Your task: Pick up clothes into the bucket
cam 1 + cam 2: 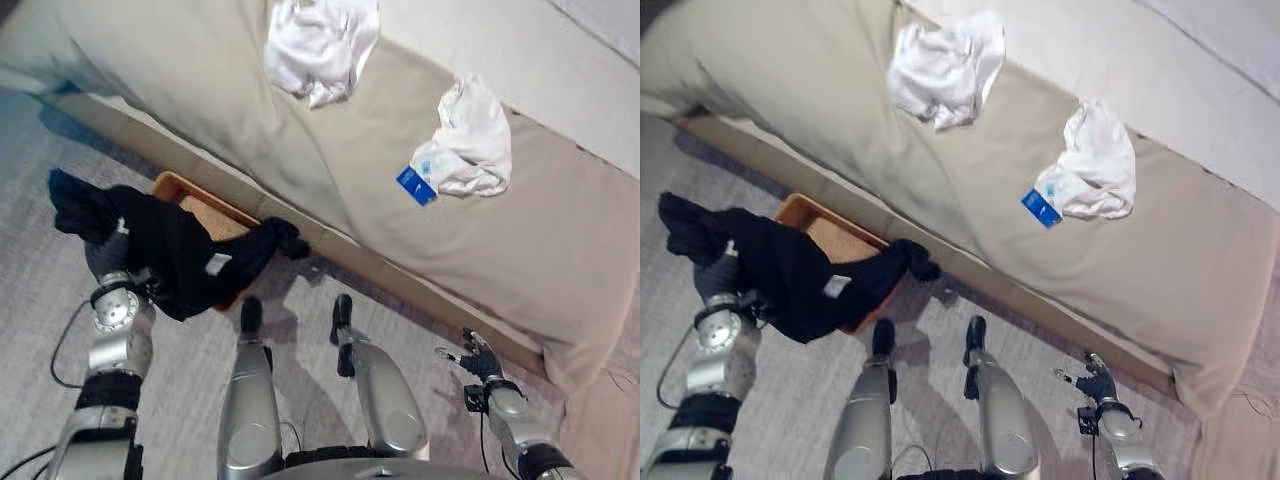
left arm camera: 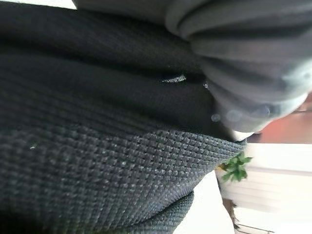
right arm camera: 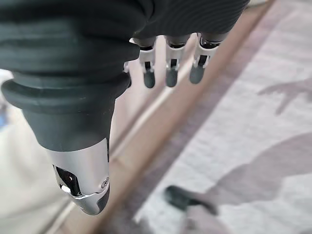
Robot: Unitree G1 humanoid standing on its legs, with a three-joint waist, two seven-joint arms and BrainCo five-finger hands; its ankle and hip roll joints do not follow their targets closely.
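A black garment (image 1: 170, 250) covers the left hand (image 1: 105, 262), fingers hidden, at lower left over the orange bucket (image 1: 222, 222). Two white clothes (image 1: 320, 45) lie on the beige bed (image 1: 200, 90) above. The right hand (image 3: 170, 68) hangs loose and empty over grey carpet (image 1: 190, 350).

A bed (image 1: 250, 110) under a beige cover carries two crumpled white garments. One white garment (image 1: 320, 45) lies near the bed's far edge; the other white garment (image 1: 470, 140), with a blue tag (image 1: 415, 185) at its near corner, lies well apart from it, further along the bed. On the grey carpeted floor (image 1: 190, 390), just beside the bed's base, sits an orange-brown bucket (image 1: 190, 195), with a black garment (image 1: 180, 250) draped over its rim.
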